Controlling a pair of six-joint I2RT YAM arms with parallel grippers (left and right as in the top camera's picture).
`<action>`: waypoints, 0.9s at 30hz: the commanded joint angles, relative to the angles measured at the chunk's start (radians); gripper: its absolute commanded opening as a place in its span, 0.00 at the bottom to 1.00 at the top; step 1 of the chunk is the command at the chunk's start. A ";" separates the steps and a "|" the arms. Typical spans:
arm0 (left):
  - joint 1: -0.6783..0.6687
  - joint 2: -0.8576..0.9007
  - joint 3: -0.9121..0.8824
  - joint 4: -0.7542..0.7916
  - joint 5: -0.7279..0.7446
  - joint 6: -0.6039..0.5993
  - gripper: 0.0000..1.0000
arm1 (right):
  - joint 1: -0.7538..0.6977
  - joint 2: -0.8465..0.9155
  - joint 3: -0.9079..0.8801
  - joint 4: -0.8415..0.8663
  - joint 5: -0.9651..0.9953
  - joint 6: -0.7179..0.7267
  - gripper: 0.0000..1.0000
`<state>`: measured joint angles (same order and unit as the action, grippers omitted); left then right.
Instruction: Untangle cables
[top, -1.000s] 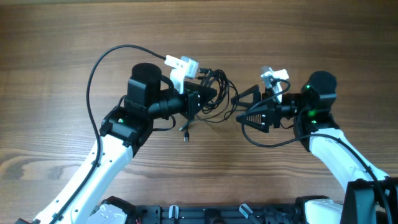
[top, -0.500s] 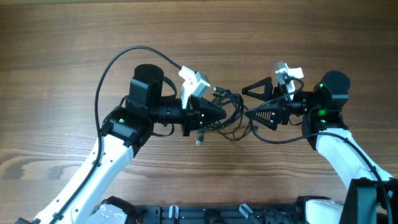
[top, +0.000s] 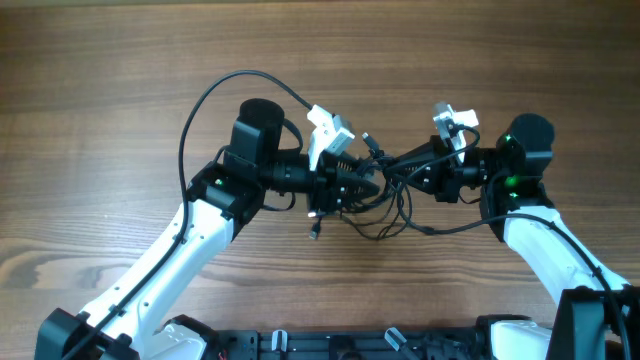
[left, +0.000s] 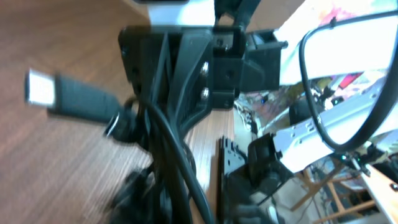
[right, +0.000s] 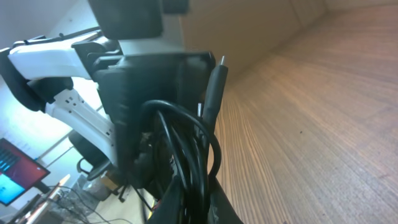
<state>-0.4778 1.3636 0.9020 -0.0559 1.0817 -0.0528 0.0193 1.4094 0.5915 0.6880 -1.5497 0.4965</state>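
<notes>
Black cables (top: 388, 172) are newly clenched by the right end effector (top: 411, 168). Whether the left end effector (top: 367, 185) grips them, I cannot tell; a handover seems likely.

Table (top: 100, 80): brown wood grain, evenly lit, no glare. Beyond its edge: pale, bright wall (right: 37, 18). Lit monitor (right: 13, 174), red and blue, set low. Blurred, colourful clutter (left: 339, 81) behind; contents not identifiable.

Wood-grain table (top: 100, 80), blk cables (top: 392, 178) mid (contact unclear)
</notes>
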 joint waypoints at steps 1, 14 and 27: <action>0.000 -0.001 0.007 0.065 -0.076 -0.108 1.00 | 0.003 0.007 0.005 -0.002 0.012 0.027 0.04; -0.002 0.001 0.007 0.037 -0.597 -0.741 1.00 | 0.003 0.007 0.005 -0.202 0.563 0.396 0.04; -0.082 0.145 0.007 0.039 -0.638 -0.741 0.83 | 0.003 0.007 0.005 -0.207 0.499 0.428 0.04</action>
<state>-0.5560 1.4651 0.9020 -0.0185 0.4564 -0.7918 0.0189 1.4094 0.5915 0.4755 -1.0103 0.9005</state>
